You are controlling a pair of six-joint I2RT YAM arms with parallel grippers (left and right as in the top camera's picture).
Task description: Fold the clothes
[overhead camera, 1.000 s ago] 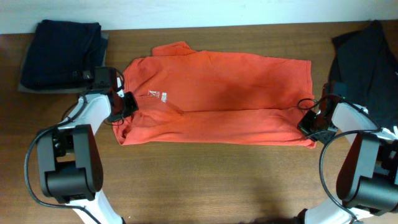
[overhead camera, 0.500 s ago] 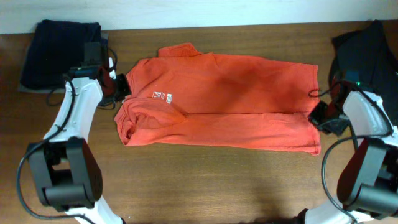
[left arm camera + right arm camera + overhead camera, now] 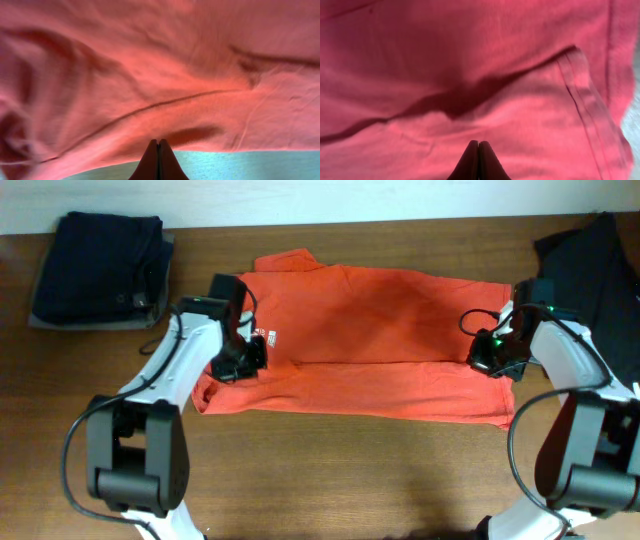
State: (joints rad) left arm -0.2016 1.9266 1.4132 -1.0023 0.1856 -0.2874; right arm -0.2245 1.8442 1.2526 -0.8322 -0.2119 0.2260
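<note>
The red-orange T-shirt (image 3: 380, 340) lies spread across the table, doubled lengthwise, with small white lettering (image 3: 268, 337) near its left end. My left gripper (image 3: 240, 358) is shut and sits over the shirt's left part beside the lettering. In the left wrist view its closed tips (image 3: 158, 143) hover at the shirt's (image 3: 150, 75) lower edge with no cloth between them. My right gripper (image 3: 490, 358) is shut over the shirt's right end. In the right wrist view its tips (image 3: 478, 144) are closed and empty above the cloth (image 3: 470, 65), near a hem seam (image 3: 580, 100).
A folded dark navy stack with a grey piece (image 3: 95, 265) lies at the back left. A black garment (image 3: 585, 260) lies at the back right. The wooden table (image 3: 350, 470) runs in front of the shirt.
Both grippers moved from the shirt's outer ends inward onto the cloth, the left one rightward, the right one leftward. The shirt's left sleeve area has shifted slightly.
</note>
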